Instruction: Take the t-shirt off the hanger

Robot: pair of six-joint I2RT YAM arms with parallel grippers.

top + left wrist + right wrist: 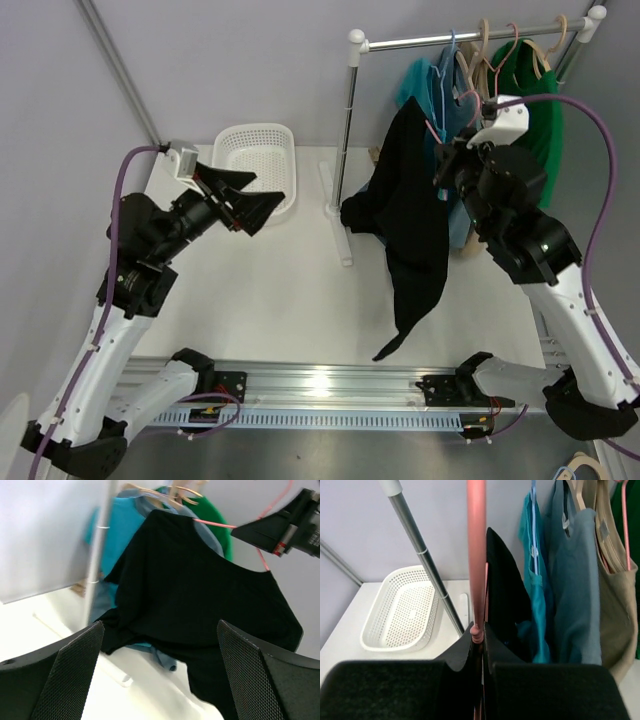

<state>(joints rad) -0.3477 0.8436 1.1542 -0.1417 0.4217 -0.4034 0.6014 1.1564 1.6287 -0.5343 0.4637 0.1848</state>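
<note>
A black t-shirt (415, 220) hangs on a thin pink hanger (435, 130), off the rack and over the table. My right gripper (447, 168) is shut on that hanger; in the right wrist view its jaws (481, 645) pinch the pink hanger (476, 555) with the black t-shirt (505, 595) draped just beyond. My left gripper (262, 192) stands wide open to the left of the shirt, apart from it. From the left wrist view the gripper (160, 675) faces the black t-shirt (200, 595), whose collar rests on the pink hanger (215, 525).
A clothes rack (450, 40) at the back right carries teal, blue, beige and green garments (530, 90) on other hangers. Its upright pole (348, 130) and base (335, 210) stand between the arms. A white perforated basket (255, 150) sits at the back left.
</note>
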